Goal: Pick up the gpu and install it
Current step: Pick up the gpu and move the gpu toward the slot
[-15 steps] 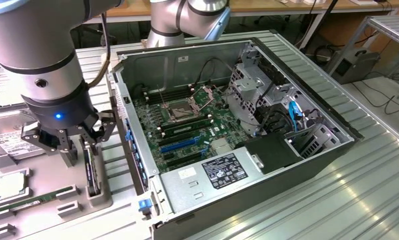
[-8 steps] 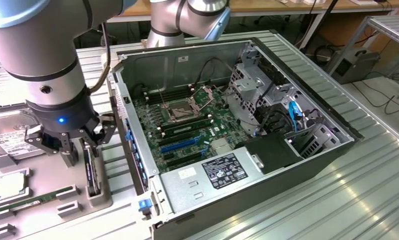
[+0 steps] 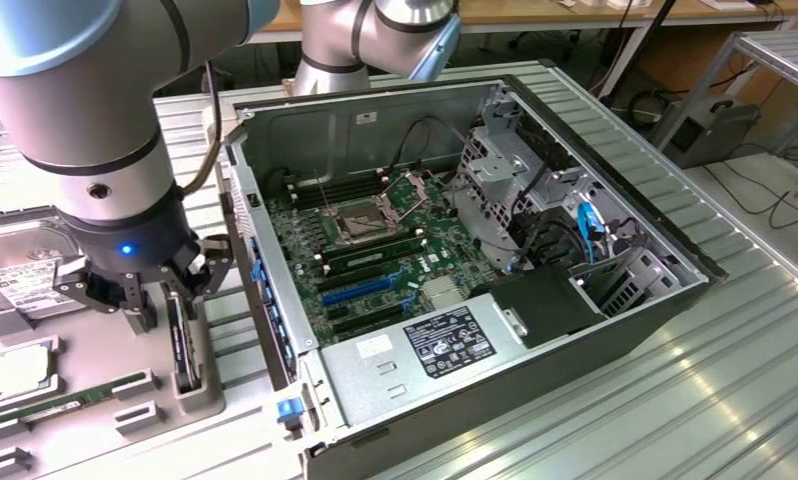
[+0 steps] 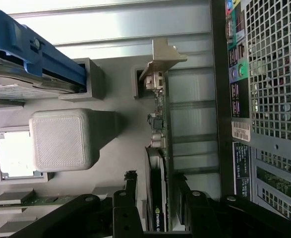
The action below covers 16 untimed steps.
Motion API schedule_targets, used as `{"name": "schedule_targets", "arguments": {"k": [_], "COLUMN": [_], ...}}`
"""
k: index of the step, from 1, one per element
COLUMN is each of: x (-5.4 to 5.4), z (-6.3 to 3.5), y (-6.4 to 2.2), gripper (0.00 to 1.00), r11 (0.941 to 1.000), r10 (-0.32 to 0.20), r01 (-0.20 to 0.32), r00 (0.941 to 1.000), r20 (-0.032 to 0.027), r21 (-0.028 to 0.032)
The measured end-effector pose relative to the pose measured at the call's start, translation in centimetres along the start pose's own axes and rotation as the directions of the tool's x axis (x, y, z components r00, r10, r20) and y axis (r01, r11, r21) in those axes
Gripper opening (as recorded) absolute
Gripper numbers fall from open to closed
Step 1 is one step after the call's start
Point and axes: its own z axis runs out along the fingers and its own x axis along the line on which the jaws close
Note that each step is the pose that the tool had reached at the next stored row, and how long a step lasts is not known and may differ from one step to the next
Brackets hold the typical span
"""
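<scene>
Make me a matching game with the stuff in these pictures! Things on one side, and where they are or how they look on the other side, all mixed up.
Things:
1. graphics card
2. hard drive
3. memory stick
4. computer case

Clues:
A. green, held upright in the grey tray
B. open, with the circuit board showing inside
C. standing on its edge below the gripper
D. silver, with a white label

Pairs: 1-C, 2-D, 3-A, 4-B
</scene>
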Motion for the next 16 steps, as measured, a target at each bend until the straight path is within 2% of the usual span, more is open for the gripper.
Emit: {"name": "schedule_targets", "arguments": {"k": [4,16], "x": [0.0,-0.01], "z": [0.28,0.88], "y": [0.0,0.01], "gripper": [0.42,0.42], "r11": [1.0,1.0], "r10": [0.0,0.001], "r01": [0.0,-0.001], "r00": [1.0,1.0], "r20": [-0.007,-0.0074], "r21": [-0.0022,-0.0034]}}
